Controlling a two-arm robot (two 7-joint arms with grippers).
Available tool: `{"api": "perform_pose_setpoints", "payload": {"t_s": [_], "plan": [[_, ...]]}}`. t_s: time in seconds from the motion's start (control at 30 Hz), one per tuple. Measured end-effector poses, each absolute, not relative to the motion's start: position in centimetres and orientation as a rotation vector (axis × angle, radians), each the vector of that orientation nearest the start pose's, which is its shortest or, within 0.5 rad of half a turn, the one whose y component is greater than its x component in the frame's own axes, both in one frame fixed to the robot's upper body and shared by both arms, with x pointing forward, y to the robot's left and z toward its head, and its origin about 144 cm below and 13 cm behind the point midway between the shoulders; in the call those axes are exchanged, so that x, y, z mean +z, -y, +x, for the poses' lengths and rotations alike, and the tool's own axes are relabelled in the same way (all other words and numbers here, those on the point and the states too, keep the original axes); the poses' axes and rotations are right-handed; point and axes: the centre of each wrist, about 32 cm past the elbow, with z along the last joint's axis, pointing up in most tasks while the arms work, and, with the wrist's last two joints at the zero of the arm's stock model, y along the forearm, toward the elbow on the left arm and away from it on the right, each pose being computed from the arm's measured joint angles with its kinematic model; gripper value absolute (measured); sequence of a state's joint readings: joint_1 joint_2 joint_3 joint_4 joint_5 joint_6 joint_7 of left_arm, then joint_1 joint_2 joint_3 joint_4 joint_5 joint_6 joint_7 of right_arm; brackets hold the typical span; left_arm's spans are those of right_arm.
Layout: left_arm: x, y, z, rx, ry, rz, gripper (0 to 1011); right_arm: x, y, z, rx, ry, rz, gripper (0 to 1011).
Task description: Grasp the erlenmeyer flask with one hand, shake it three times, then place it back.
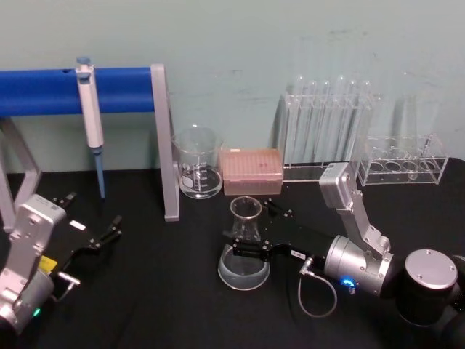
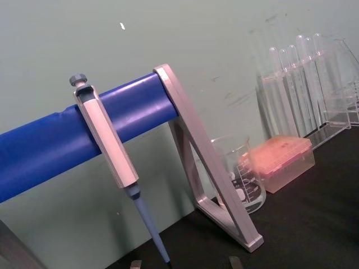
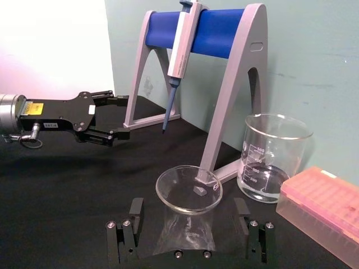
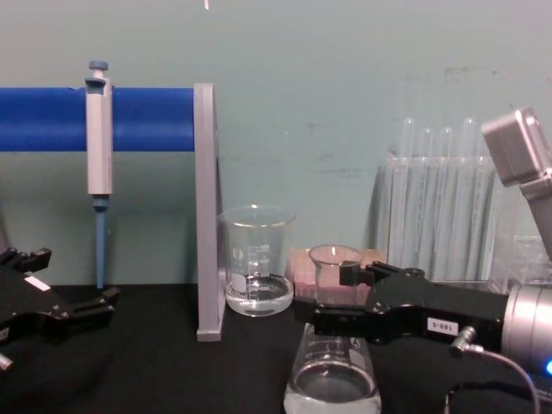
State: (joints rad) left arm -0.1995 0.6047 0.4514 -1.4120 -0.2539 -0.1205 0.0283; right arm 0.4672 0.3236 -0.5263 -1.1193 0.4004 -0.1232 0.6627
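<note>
The erlenmeyer flask (image 1: pixel 244 256) (image 3: pixel 189 190) (image 4: pixel 332 379) is clear glass and stands upright on the black table near the middle. My right gripper (image 1: pixel 252 227) (image 3: pixel 189 204) reaches in from the right and is open. One finger lies on each side of the flask's neck, and in the right wrist view a gap shows between each finger and the glass. My left gripper (image 1: pixel 115 227) (image 3: pixel 124 116) rests low at the left, open and holding nothing, well away from the flask.
A glass beaker (image 1: pixel 197 166) and a pink tip box (image 1: pixel 251 171) stand just behind the flask. A pipette (image 1: pixel 89 109) hangs on the blue-barred stand (image 1: pixel 163 145) at the back left. Test tube racks (image 1: pixel 327 134) (image 1: pixel 403 166) line the back right.
</note>
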Motion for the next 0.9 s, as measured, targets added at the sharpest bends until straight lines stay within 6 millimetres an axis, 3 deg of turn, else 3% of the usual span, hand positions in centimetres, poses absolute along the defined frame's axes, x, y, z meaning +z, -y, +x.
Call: {"api": "perform_pose_setpoints", "payload": {"t_s": [0.9], "plan": [[113.98,-30.97,48.86,1.248,0.285,0.304,1001,114.72,23.11,55.96,-0.591,0.044,-0.104,1000]]}}
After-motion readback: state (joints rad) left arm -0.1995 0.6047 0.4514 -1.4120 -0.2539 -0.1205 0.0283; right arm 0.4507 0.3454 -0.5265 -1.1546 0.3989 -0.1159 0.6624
